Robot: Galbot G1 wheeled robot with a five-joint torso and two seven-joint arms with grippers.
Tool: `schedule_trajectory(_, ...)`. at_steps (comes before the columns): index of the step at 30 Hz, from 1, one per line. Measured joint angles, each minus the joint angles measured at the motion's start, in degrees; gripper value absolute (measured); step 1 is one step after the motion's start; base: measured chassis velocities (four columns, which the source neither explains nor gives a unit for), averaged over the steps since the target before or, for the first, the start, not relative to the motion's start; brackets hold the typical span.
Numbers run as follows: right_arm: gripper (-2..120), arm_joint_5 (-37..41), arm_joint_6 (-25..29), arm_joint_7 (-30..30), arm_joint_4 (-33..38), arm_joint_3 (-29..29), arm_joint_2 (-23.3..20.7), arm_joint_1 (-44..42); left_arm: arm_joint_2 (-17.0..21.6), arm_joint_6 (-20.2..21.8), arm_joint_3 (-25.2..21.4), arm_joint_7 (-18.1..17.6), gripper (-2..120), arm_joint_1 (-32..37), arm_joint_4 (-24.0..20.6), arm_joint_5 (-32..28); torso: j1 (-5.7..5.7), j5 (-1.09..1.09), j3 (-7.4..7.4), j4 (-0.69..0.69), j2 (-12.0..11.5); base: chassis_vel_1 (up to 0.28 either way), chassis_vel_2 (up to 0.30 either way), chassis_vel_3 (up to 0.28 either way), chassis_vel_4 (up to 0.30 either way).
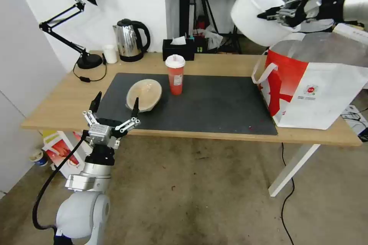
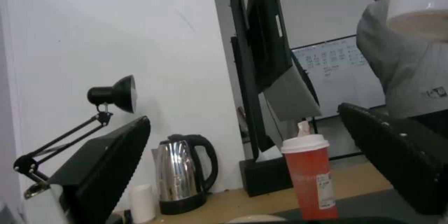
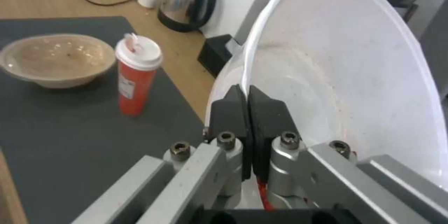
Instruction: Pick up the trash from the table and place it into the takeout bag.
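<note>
Our right hand (image 1: 270, 15) pinches the light, thin-walled white bowl (image 1: 253, 11) by its rim above the takeout bag (image 1: 318, 84); our left hand (image 1: 115, 109) waits released.

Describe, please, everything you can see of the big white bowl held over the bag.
The white bowl is a large, round, deep tub of thin, glossy plastic with a rolled rim. It hangs in the air, tipped steeply on its side, above the open top of the takeout bag at the table's right end. The right end effector pinches its rim, fingers shut on the wall. Inside, the wrist view shows a faint reddish-brown greasy film and no solid scraps. Nothing else touches it.
</note>
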Motion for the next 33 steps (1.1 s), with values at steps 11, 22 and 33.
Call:
schedule_trajectory(11,0,-3.1,0.2,-2.5,-3.5,-0.3,1.3,0.1,0.0,0.0,0.1,0.0,100,-0.2,0.4,0.1,0.00,-0.01,0.00,0.00,0.0,0.000,0.000,0.000,0.000)
schedule_trajectory(22,0,-7.8,1.3,-5.5,-7.6,-1.2,2.3,0.4,-0.1,0.0,0.1,0.0,100,-0.3,0.6,0.2,0.00,-0.01,0.00,0.00,0.0,0.000,0.000,0.000,0.000)
schedule_trajectory(33,0,-10.7,1.6,-7.7,-9.7,-3.3,4.7,1.8,0.0,-0.1,0.1,0.0,100,-0.3,0.7,0.2,0.00,0.00,0.00,0.00,0.0,0.000,0.000,0.000,0.000)
